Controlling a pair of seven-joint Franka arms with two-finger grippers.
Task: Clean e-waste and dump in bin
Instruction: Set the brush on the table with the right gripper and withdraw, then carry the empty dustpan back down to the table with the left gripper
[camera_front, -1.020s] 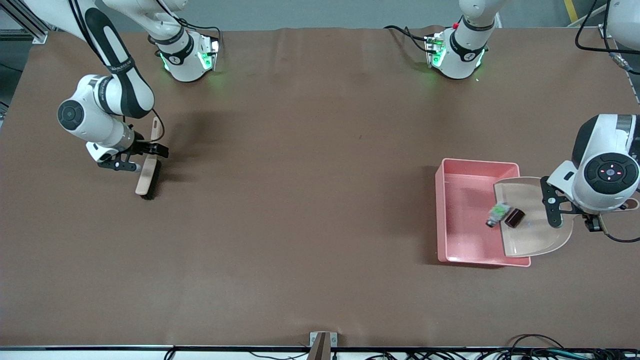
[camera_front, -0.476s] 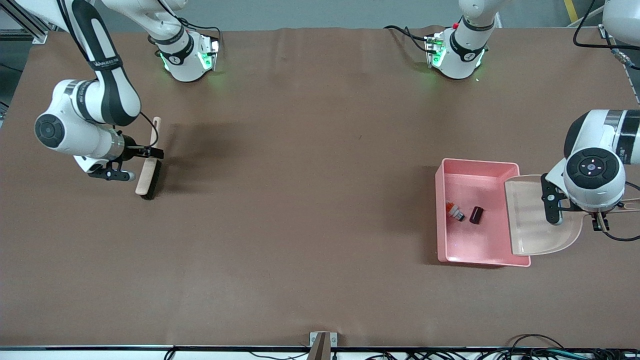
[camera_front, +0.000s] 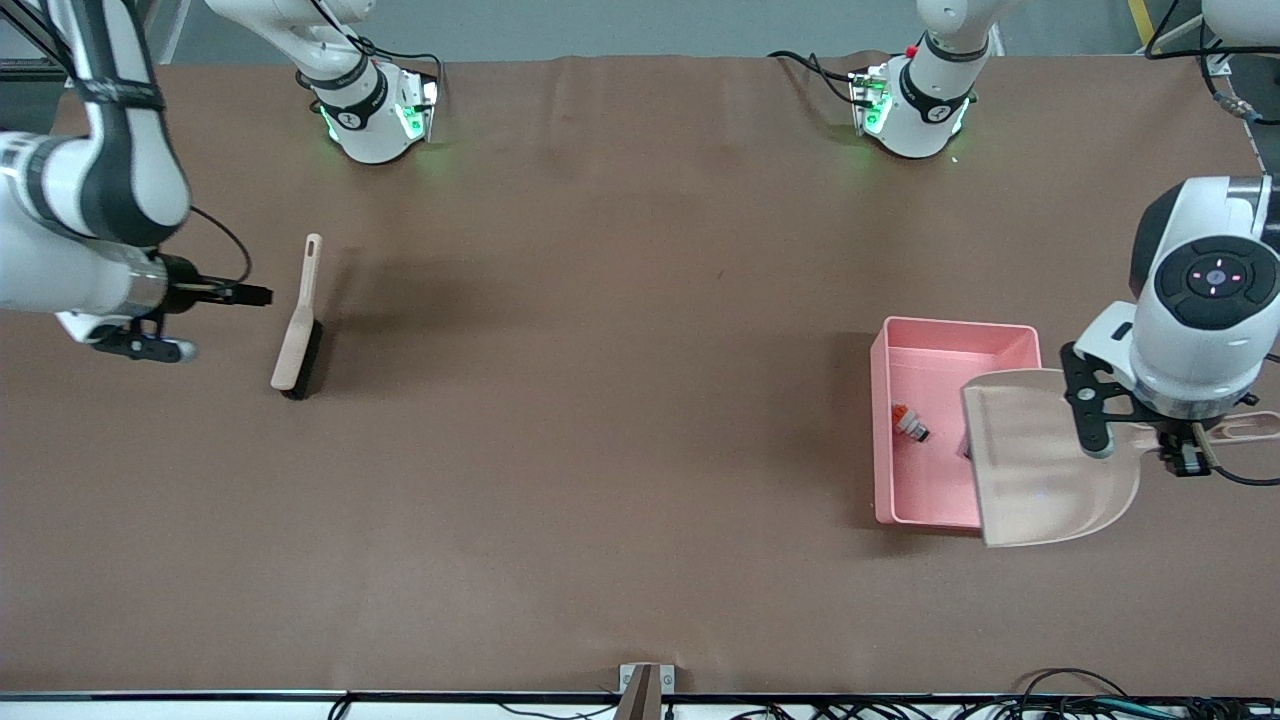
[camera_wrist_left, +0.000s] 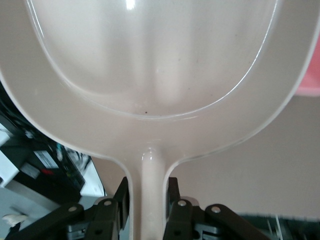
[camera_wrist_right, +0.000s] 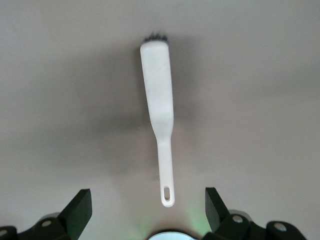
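The pink bin (camera_front: 950, 335) stands toward the left arm's end of the table. The white e-waste piece with the orange part (camera_front: 910, 423) lies inside it. The dark cylinder is almost wholly hidden under the dustpan's edge. My left gripper (camera_front: 1185, 448) is shut on the handle of the beige dustpan (camera_front: 1045, 460), which hangs over the bin's end. In the left wrist view the gripper (camera_wrist_left: 148, 195) clamps the handle and the dustpan (camera_wrist_left: 150, 60) is empty. My right gripper (camera_front: 250, 295) is open and empty.
The brush lies flat on the brown table toward the right arm's end, bristles down; the right wrist view shows the brush (camera_wrist_right: 159, 100) ahead of the open right gripper (camera_wrist_right: 147, 207). A corner of the bin (camera_wrist_left: 310, 75) shows beside the dustpan.
The two pieces slid off the dustpan into the bin. The dustpan then swung back over the bin's end. My right gripper drew away from the brush.
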